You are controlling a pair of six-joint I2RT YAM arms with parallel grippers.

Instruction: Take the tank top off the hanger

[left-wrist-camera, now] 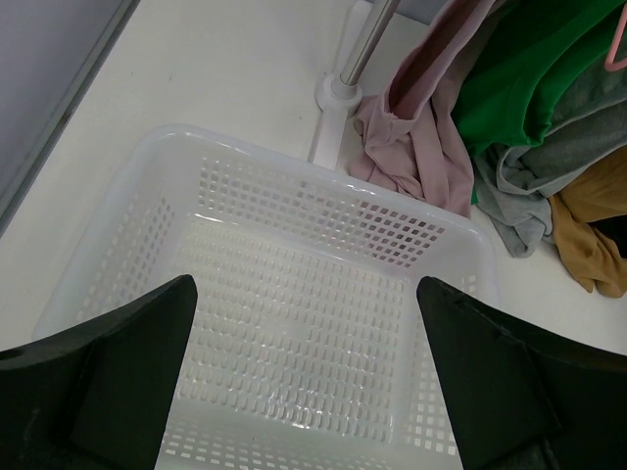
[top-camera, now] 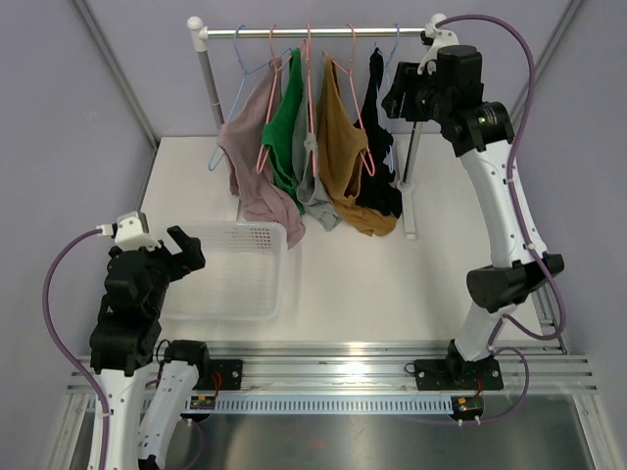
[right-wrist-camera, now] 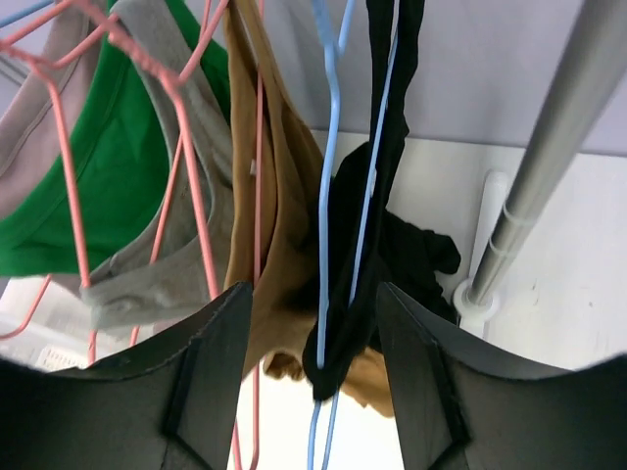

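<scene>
1. Where print might be read, I find only a small pale label [right-wrist-camera: 253, 168] sewn inside the brown top [right-wrist-camera: 279, 215]. Its lettering is too small to make out.
2. Right arm [top-camera: 509, 206]: stretched high and forward, with the wrist level with the rail [top-camera: 313, 32] at its right end, just beside the upright post [right-wrist-camera: 534, 176].
3. Right jaws: parted, gripping nothing. My fingers [right-wrist-camera: 211, 392] sit either side of the black tank top [right-wrist-camera: 392, 255] and its blue hanger [right-wrist-camera: 326, 127]. Cannot tell whether either finger brushes the cloth.
4. Black tank top: on its hanger, the last garment at the rail's right end, with its lower hem slumped on the worktop [top-camera: 392, 284].
5. Neighbours to its left, in order: brown top, grey top [top-camera: 312, 191], green top [top-camera: 287, 117], mauve top [top-camera: 255, 147].
6. Left arm [top-camera: 127, 304]: folded low near its base, with the wrist tipped down toward the white basket [left-wrist-camera: 323, 171].
7. Left jaws: spread wide, holding nothing, hanging above the basket's near side.
</scene>
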